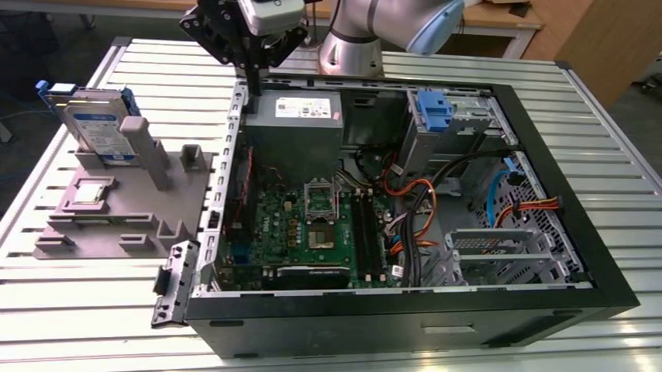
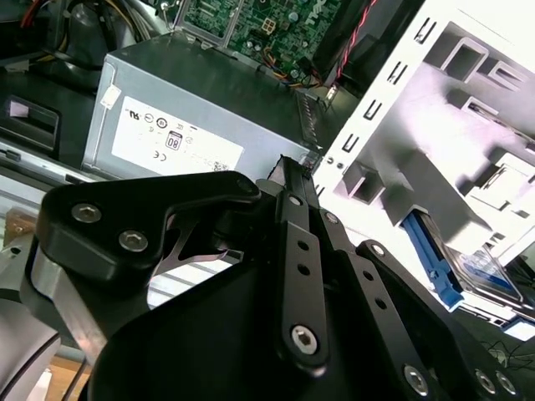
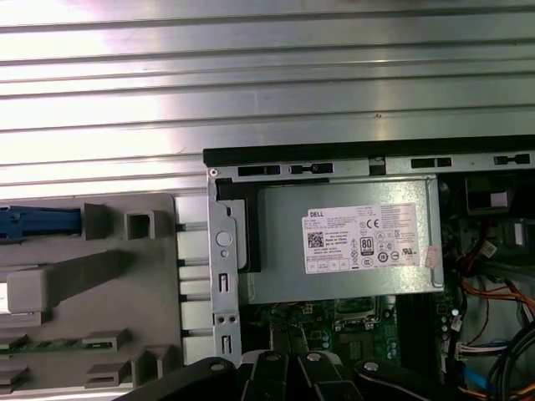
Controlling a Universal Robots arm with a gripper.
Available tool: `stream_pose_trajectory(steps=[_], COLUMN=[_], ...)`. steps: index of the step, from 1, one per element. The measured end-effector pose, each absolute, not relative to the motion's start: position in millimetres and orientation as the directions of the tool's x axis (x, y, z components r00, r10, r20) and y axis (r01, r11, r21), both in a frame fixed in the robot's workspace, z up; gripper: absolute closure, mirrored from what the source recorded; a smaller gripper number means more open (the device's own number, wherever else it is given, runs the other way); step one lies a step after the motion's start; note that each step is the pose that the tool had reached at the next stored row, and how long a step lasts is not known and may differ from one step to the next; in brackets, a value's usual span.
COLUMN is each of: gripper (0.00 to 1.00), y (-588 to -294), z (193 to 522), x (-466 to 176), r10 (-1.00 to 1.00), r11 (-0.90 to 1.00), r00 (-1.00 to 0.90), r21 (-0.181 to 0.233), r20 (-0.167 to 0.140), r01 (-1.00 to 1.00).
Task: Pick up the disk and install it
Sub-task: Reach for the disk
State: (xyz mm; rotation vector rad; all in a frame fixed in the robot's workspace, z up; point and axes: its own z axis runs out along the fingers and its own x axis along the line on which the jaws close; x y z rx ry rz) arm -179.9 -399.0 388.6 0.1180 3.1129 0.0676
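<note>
- Hovering over a corner of the open computer case (image 1: 414, 329) in the exterior view, the gripper (image 1: 249, 71) hangs above the case's metal edge rail, just beside the power supply (image 1: 307, 108). Its upper part is cut off by the frame edge.
- Its fingers taper to a single point there, so the claw looks drawn narrow with nothing in it.
- The disk (image 1: 98, 128) stands upright in a slot of the grey fixture (image 1: 114, 221) on the slatted metal table (image 1: 62, 310), at the exterior view's left and well apart from the gripper. Its lower end is hidden in the slot.
- That view also lays out the motherboard (image 1: 310, 225) and a blue latch piece (image 1: 432, 108) inside the case.
- In the second wrist view, black linkages crowd the foreground and the fingertips (image 2: 292, 188) meet over the power supply's stickered face, gripping nothing. Past the pale fixture, the disk (image 2: 481, 271) shows its label and blue frame, partly blocked by the fixture's upright post.
- The first wrist view looks down on the power supply, the fixture and the table slats. A blue strip (image 3: 38, 222) at the frame edge is probably the disk's frame, though too little shows to be sure.
</note>
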Motion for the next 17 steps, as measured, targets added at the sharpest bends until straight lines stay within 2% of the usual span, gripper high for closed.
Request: stream_pose_trajectory(steps=[17], gripper=[0.90], y=[-397.4], z=[388.6], x=[-190.1], r10=[0.076], r11=[0.996], r00=[-0.997], r21=[0.044], r20=[-0.024], r01=[0.075])
